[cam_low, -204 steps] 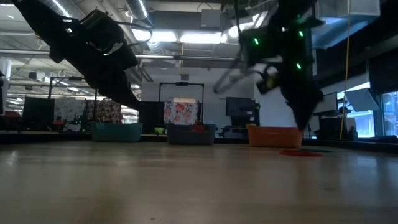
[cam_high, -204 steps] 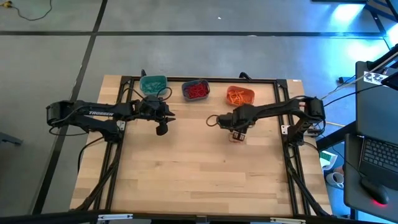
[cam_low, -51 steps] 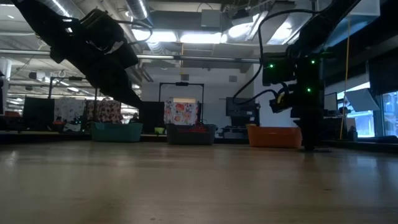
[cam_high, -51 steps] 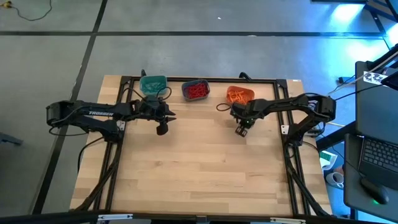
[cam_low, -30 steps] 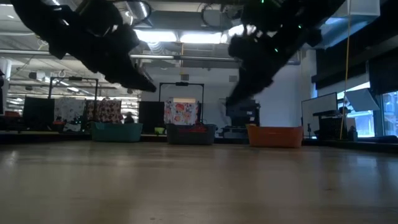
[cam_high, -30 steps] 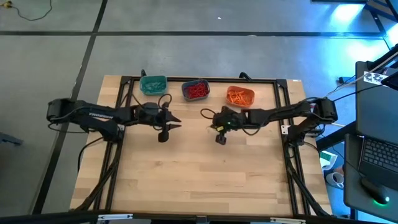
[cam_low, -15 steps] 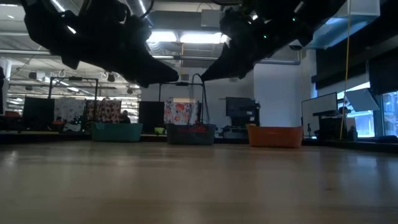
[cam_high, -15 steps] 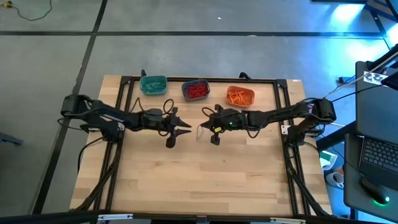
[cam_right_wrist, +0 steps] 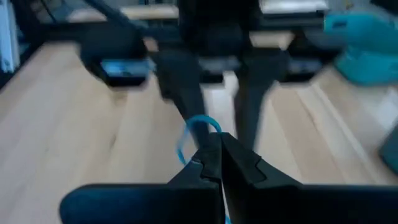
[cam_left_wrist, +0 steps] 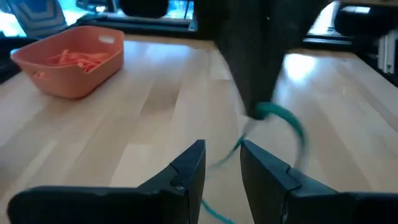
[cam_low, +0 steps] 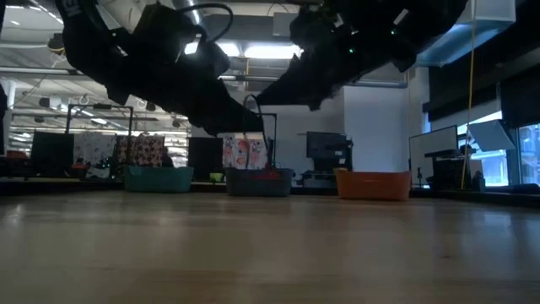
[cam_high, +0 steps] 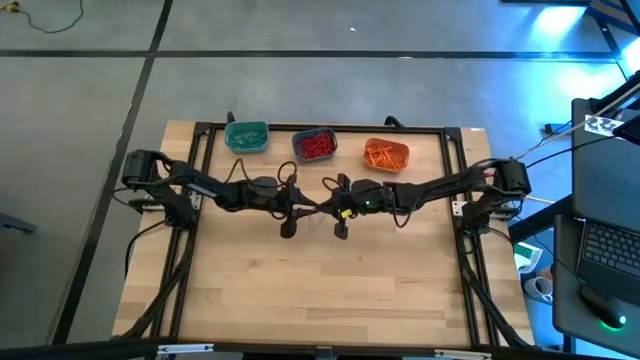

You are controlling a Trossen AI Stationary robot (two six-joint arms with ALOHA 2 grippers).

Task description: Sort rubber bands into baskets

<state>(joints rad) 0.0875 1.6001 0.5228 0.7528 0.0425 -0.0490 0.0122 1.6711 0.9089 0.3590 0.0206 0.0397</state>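
Observation:
A thin blue-teal rubber band [cam_left_wrist: 283,119] hangs over the middle of the table, with my right gripper [cam_right_wrist: 219,146] shut on it. My left gripper [cam_left_wrist: 222,163] faces it from the table's left, open. Its two fingers [cam_right_wrist: 181,87] stand on either side of the band, and a strand [cam_left_wrist: 229,150] runs between them; I cannot tell whether they touch it. In the high view the two grippers meet tip to tip [cam_high: 312,207]. Three baskets stand along the far edge: teal [cam_high: 246,136], slate blue [cam_high: 315,145] with red bands, and orange [cam_high: 386,154] with orange bands. My right gripper pinches the rubber band at one spot of its loop [cam_right_wrist: 198,143] between its shut fingertips. The fingers come from the table's right, slanting a little downward. The loop sticks out past the fingertips toward my left gripper and hangs clear of the table.
Black frame rails [cam_high: 455,250] run along the table's sides and far edge. Bare wood [cam_high: 320,290] lies between the grippers and the near edge. In the low view the baskets [cam_low: 258,181] stand beyond and below both arms.
My left gripper has gone toward the table's right edge, up to my right gripper. My right gripper has gone a little toward the table's left and tipped up nearer to level, now shut on the band, which is clear of the table.

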